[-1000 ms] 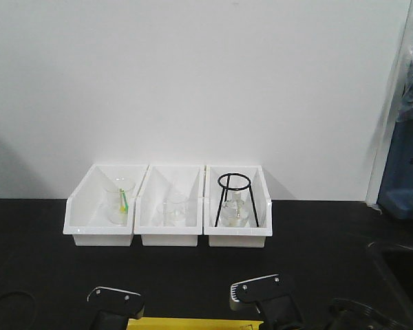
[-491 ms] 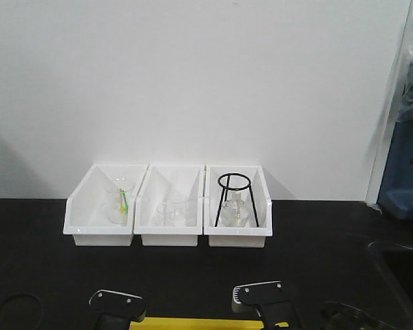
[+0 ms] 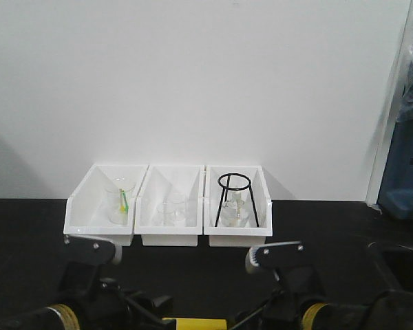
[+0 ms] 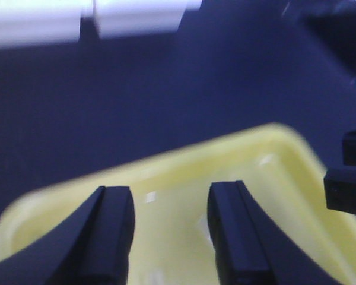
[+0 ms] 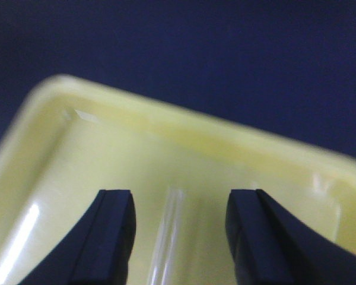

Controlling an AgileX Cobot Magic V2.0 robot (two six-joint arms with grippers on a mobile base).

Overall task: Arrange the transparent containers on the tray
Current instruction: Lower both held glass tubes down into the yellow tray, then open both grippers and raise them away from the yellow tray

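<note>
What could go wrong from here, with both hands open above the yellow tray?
1. A clear tube lies in the yellow tray between the open right hand fingers; closing off-centre may roll it away.
2. The left hand hovers over the same tray, so the arms could collide.

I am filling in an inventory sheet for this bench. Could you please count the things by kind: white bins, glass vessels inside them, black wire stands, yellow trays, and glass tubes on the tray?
White plastic bins: 3
Clear glass vessels in the bins: 3
Black wire tripod stand: 1
Yellow plastic tray: 1
Clear glass tube on the tray: 1
Total: 9
</note>
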